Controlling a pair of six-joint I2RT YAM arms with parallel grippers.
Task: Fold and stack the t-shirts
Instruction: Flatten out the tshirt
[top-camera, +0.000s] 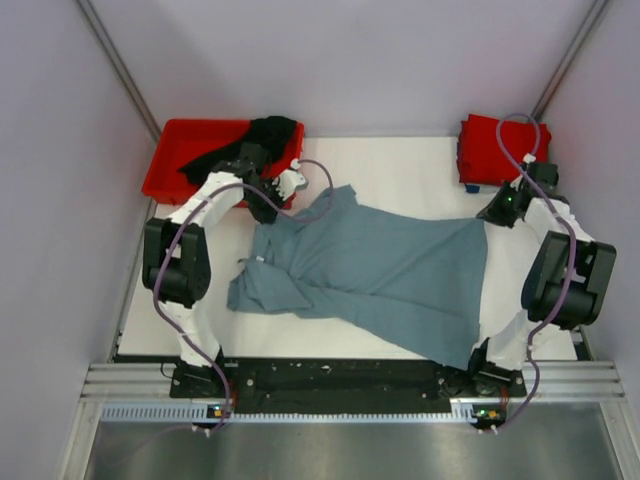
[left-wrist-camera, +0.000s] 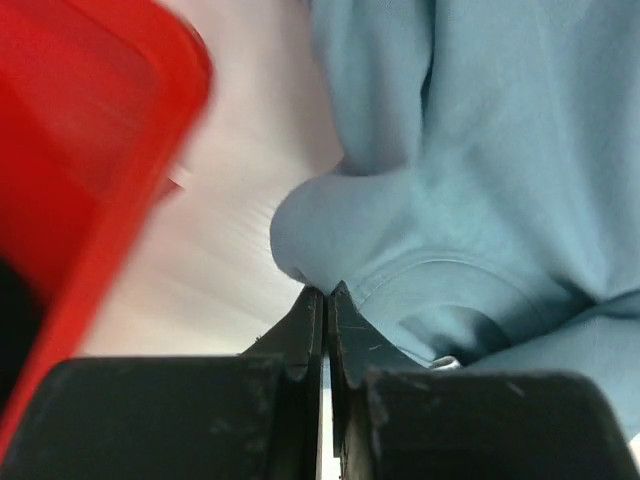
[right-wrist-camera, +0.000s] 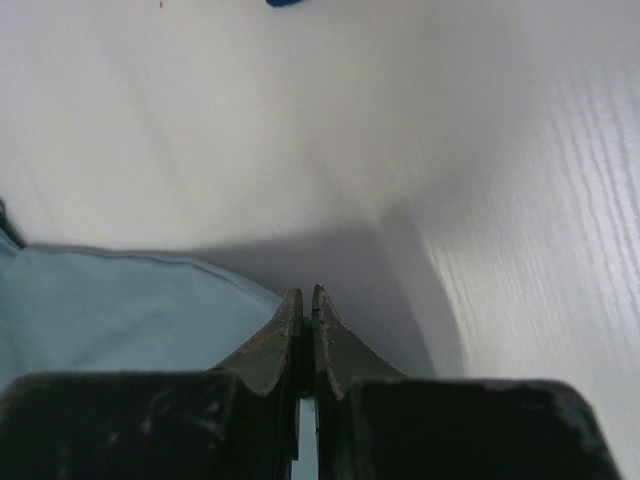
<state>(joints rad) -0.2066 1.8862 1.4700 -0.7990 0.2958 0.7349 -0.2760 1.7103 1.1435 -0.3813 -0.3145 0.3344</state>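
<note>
The dusty grey-blue t-shirt (top-camera: 390, 270) lies spread and rumpled across the white table (top-camera: 400, 165). My left gripper (top-camera: 268, 212) is at its far left corner, shut on a bulging fold of the cloth (left-wrist-camera: 480, 180) right at the fingertips (left-wrist-camera: 327, 292). My right gripper (top-camera: 490, 215) is at the shirt's far right corner, jaws shut (right-wrist-camera: 306, 293), with blue cloth (right-wrist-camera: 120, 310) showing between them. A red t-shirt (top-camera: 490, 150) lies folded at the back right. A black t-shirt (top-camera: 262, 135) lies in the bin at the back left.
The rigid red plastic bin (top-camera: 175, 160) (left-wrist-camera: 70, 150) stands at the back left, close beside my left gripper. A small blue item (top-camera: 470, 187) peeks from under the red shirt. Grey walls enclose the table on three sides.
</note>
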